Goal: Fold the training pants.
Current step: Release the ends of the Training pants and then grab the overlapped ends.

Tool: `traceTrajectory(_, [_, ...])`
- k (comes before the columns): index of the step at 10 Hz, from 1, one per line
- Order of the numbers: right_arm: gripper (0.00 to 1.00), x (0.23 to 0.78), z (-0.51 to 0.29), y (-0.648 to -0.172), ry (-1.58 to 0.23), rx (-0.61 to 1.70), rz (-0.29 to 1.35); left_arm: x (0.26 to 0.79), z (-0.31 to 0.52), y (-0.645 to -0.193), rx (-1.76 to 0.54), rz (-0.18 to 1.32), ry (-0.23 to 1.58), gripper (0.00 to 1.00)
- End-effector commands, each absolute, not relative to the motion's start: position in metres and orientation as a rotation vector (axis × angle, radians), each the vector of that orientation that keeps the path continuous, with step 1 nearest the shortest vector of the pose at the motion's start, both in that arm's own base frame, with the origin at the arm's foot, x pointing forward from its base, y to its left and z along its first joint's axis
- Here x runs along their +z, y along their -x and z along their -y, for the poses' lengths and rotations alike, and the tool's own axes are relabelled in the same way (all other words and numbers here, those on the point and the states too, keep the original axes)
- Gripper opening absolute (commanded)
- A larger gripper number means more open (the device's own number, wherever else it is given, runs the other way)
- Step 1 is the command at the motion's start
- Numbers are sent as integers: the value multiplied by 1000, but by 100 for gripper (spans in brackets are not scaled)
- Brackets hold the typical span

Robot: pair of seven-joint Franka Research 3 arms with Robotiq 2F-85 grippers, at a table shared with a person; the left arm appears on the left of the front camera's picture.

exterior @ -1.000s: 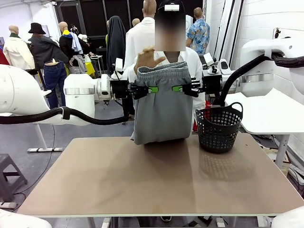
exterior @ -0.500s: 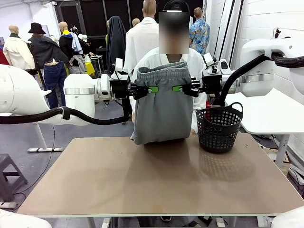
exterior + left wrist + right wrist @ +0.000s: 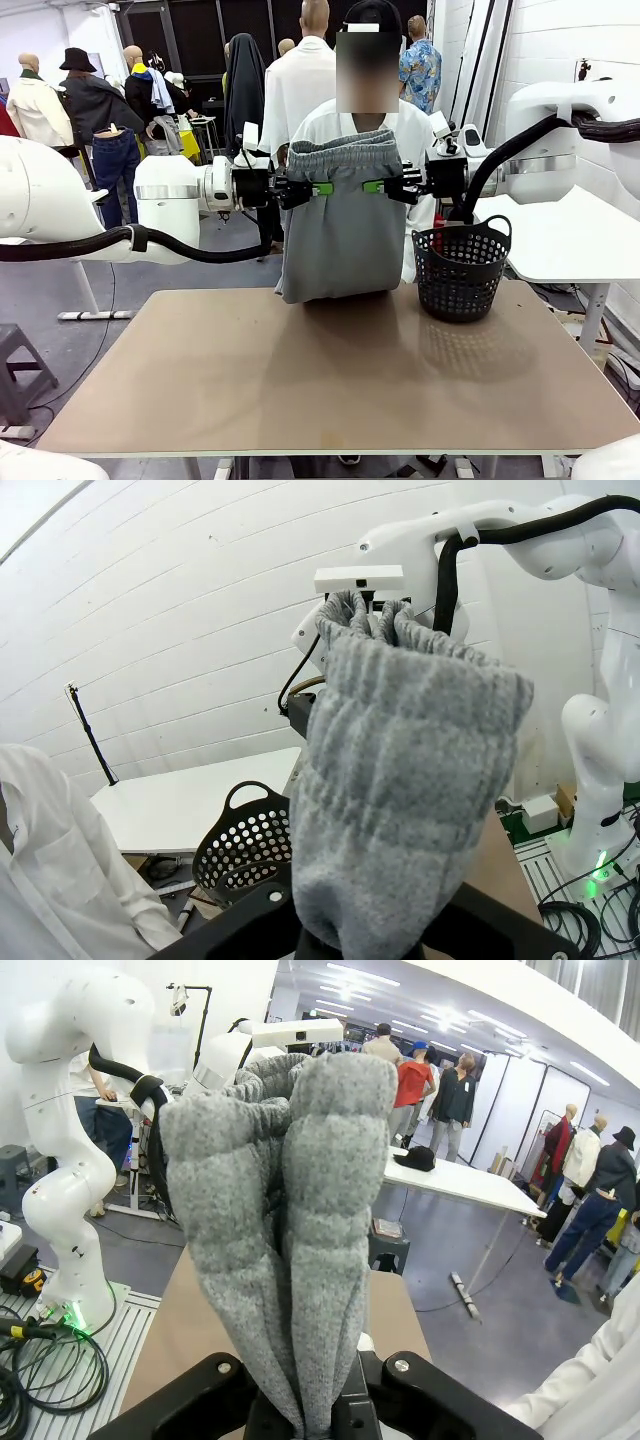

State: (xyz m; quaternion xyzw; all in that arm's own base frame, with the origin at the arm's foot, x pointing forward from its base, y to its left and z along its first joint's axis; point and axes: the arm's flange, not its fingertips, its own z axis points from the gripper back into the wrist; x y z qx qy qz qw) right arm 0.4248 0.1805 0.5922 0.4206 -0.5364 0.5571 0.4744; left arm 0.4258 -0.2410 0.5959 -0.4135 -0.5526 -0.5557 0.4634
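Fingers (image 3: pixel 235 927) of left gripper (image 3: pixel 320 188) and right gripper (image 3: pixel 374 186) are pinched shut on the gathered waistband of the light grey jersey training pants (image 3: pixel 335 235), either side of centre. Pants are held hanging over the far edge of the brown tabletop (image 3: pixel 300 390), lower end at the surface, beside the black mesh basket (image 3: pixel 461 268). No fold is judged laid yet: lay-down and folding remain. Forearms are held level, wrists aimed at each other, before a person in white (image 3: pixel 412 123).

The right gripper (image 3: pixel 305 1400) pinches the training pants (image 3: pixel 290 1190) — grey gathered waistband bunched upright between its black fingers — above the brown table (image 3: pixel 165 1335), with a white arm (image 3: pixel 70 1110) standing behind.
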Motion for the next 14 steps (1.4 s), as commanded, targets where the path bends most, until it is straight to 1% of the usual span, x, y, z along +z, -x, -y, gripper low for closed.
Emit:
traceTrajectory(1, [0,594,-182,-423,-1030,1367,1322,598,240,-423,-1374,1362,1028,0])
traceTrajectory(14, [0,594,-182,-423,-1030,1367,1322,598,240,-423,-1374,1362,1028,0])
